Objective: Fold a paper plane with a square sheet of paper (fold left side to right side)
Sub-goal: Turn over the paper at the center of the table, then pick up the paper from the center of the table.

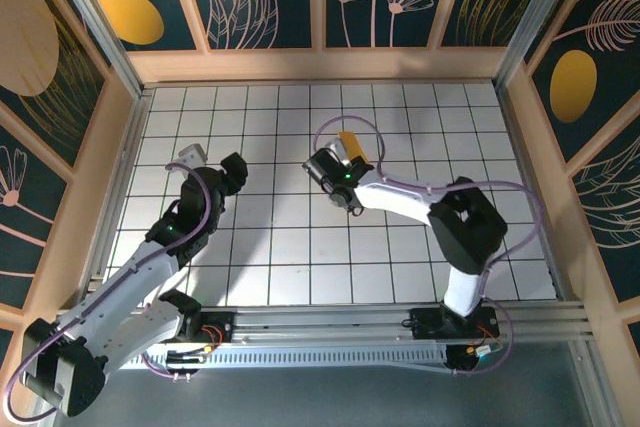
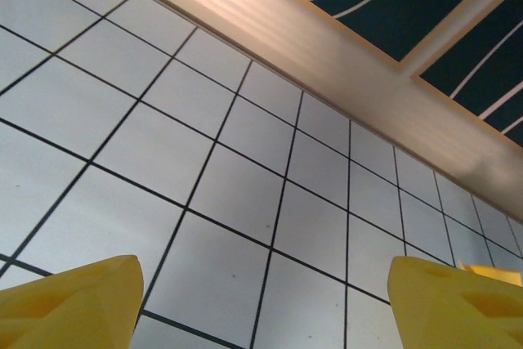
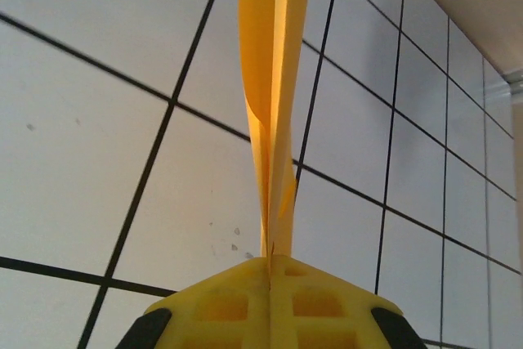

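The folded paper (image 1: pixel 349 144), just above centre of the top view, is pinched between the tightly closed right jaws. The left jaws are spread wide over the tabletop (image 2: pixel 245 161), nothing held.

My right gripper (image 3: pixel 271 261) pinches the folded yellow-orange paper (image 3: pixel 270 120) at its near end. It is a narrow creased strip, held edge-on, its layers slightly parted and pointing away from me.
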Controlling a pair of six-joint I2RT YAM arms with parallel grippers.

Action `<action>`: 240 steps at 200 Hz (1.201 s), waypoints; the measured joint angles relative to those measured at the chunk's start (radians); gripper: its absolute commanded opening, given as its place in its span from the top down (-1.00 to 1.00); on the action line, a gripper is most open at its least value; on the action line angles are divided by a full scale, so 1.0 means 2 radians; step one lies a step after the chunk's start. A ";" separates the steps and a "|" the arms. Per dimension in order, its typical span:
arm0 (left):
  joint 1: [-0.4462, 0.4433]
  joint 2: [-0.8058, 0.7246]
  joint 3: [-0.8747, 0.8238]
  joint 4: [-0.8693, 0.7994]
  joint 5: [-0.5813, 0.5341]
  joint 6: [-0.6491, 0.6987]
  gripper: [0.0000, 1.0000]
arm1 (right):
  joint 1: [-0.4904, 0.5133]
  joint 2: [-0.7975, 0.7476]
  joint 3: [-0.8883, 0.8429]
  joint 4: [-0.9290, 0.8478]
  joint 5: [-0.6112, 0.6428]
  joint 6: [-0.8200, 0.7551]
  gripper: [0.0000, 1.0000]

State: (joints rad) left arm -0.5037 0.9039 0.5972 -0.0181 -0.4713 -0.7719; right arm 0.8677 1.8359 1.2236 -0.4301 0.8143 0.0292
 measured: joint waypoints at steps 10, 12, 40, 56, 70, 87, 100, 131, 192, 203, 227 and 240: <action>0.000 0.000 0.000 -0.003 -0.005 -0.001 -0.58 | 0.003 0.024 0.010 -0.010 0.012 0.004 1.00; 0.000 0.000 0.000 -0.003 -0.006 -0.001 -0.58 | 0.004 0.028 0.013 -0.012 0.014 0.005 1.00; 0.000 0.003 0.000 -0.005 -0.007 -0.002 -0.59 | 0.011 0.091 0.044 -0.036 0.029 0.023 0.69; 0.000 0.010 0.000 -0.005 -0.006 -0.002 -0.60 | 0.015 0.107 0.051 -0.044 0.020 0.032 0.37; 0.000 0.018 0.000 -0.005 -0.005 -0.002 -0.60 | 0.016 0.107 0.051 -0.051 0.002 0.037 0.14; 0.000 0.028 0.000 -0.005 -0.002 -0.002 -0.61 | 0.016 0.101 0.051 -0.052 -0.023 0.045 -0.09; 0.001 0.037 0.000 -0.004 0.003 -0.002 -0.60 | 0.014 0.089 0.051 -0.053 -0.047 0.048 -0.23; 0.001 0.066 0.002 0.004 0.037 -0.001 -0.55 | -0.001 0.016 0.036 -0.045 -0.100 0.057 -0.47; 0.002 0.193 0.037 0.075 0.186 -0.007 -0.24 | -0.128 -0.209 -0.097 0.080 -0.266 0.103 -0.72; 0.000 0.224 0.049 0.091 0.215 -0.011 -0.24 | -0.164 -0.239 -0.132 0.108 -0.305 0.118 -0.74; -0.014 0.285 0.076 0.126 0.267 -0.024 -0.23 | -0.234 -0.283 -0.200 0.168 -0.392 0.157 -0.79; -0.022 0.318 0.093 0.144 0.294 -0.034 -0.24 | -0.265 -0.299 -0.231 0.200 -0.431 0.177 -0.82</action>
State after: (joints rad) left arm -0.5484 1.5394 0.7826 0.2703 0.1165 -0.8406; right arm 0.3370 1.2373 0.7609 -0.0307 -0.0483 0.3832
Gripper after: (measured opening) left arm 0.619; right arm 0.901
